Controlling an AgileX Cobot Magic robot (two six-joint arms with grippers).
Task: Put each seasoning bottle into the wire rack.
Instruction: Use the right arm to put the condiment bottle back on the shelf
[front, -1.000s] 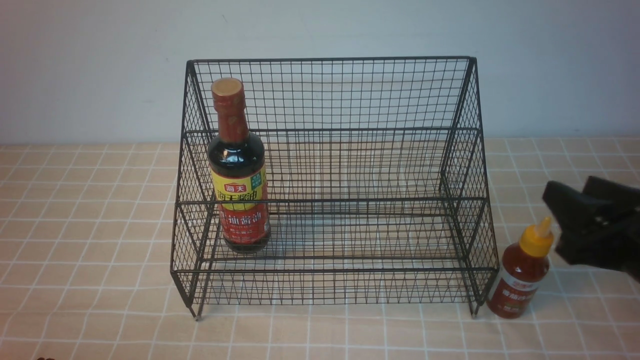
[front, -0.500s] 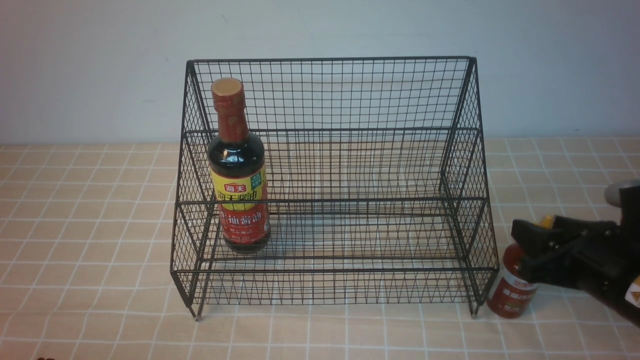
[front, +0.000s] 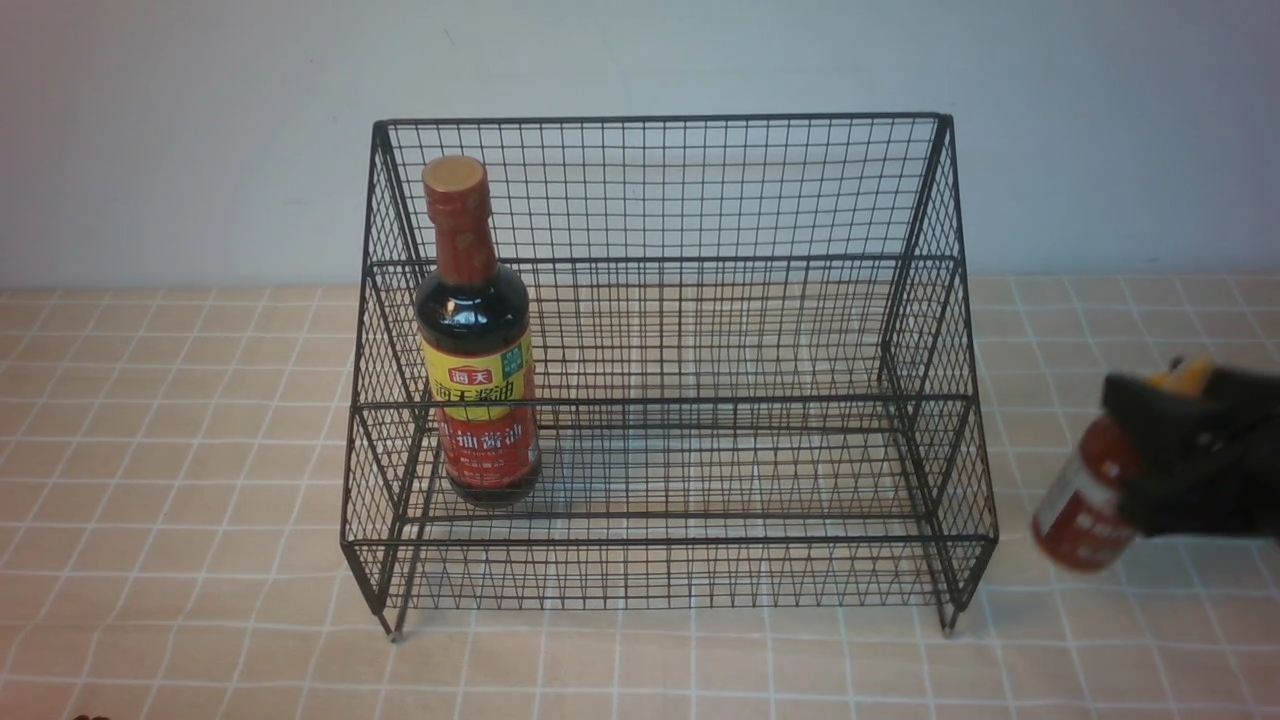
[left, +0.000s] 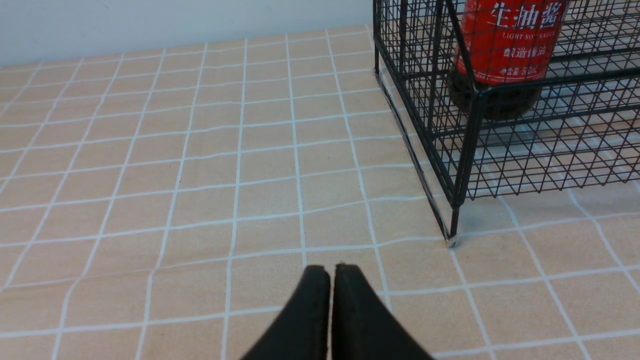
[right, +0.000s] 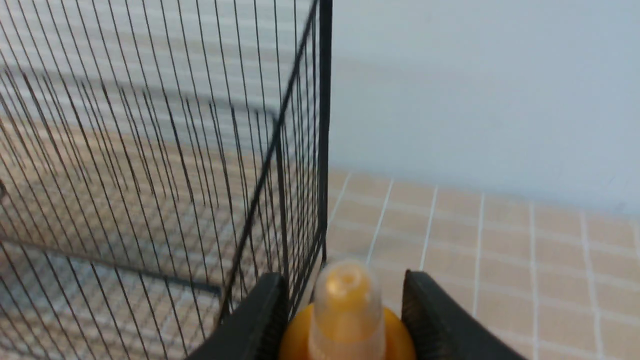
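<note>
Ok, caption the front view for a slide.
Right gripper holds the tilted red-sauce bottle beside the wire rack containing the soy-sauce bottle.

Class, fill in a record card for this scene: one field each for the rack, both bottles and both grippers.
Wire rack: black, stepped, standing on the checked tablecloth.
Soy-sauce bottle: upright inside the rack, at its left end.
Red-sauce squeeze bottle: tilted, outside the rack, to its right.
Right gripper: shut on the red-sauce squeeze bottle at its yellow cap.
Left gripper: shut, empty, above the tablecloth.
</note>
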